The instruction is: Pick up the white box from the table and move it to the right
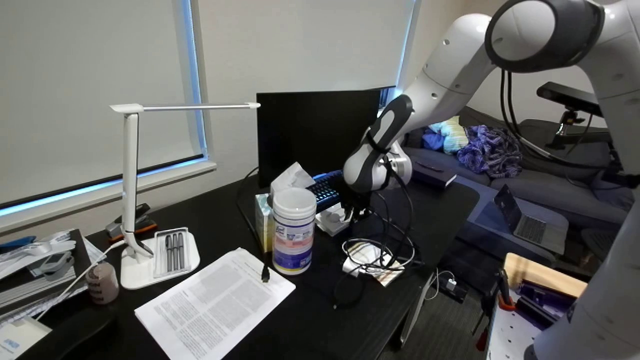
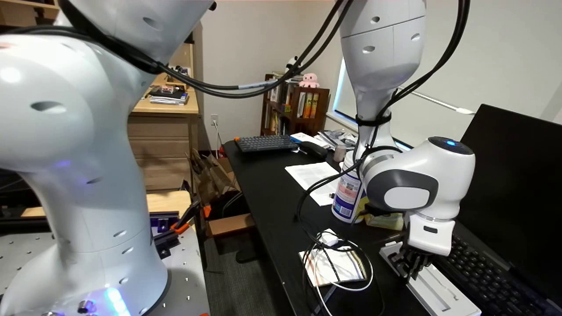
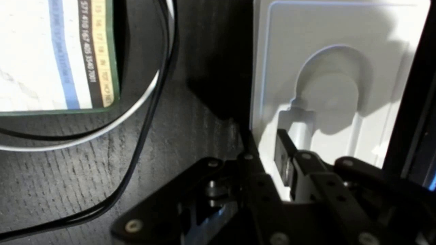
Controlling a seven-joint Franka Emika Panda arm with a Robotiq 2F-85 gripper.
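Note:
The white box (image 1: 330, 222) lies on the black table (image 1: 320, 320) beside the keyboard and behind the wipes canister. It is flat, with moulded recesses on its upper face, and shows in an exterior view (image 2: 444, 289) and the wrist view (image 3: 316, 30). My gripper (image 2: 412, 268) points down at the box; it also shows in an exterior view (image 1: 355, 212). In the wrist view the gripper (image 3: 265, 132) has one finger outside the box's long edge and one inside a recess, with the wall filling the gap. Whether the box is off the table is not clear.
The wipes canister (image 1: 294, 231) and tissue box (image 1: 264, 220) stand close by. A printed pad (image 2: 336, 263) with looped cables (image 3: 150, 112) lies near the box. The keyboard (image 2: 474, 270) and monitor (image 2: 518, 193) are right behind it. A paper sheet (image 1: 215, 305) and lamp (image 1: 131, 185) are farther off.

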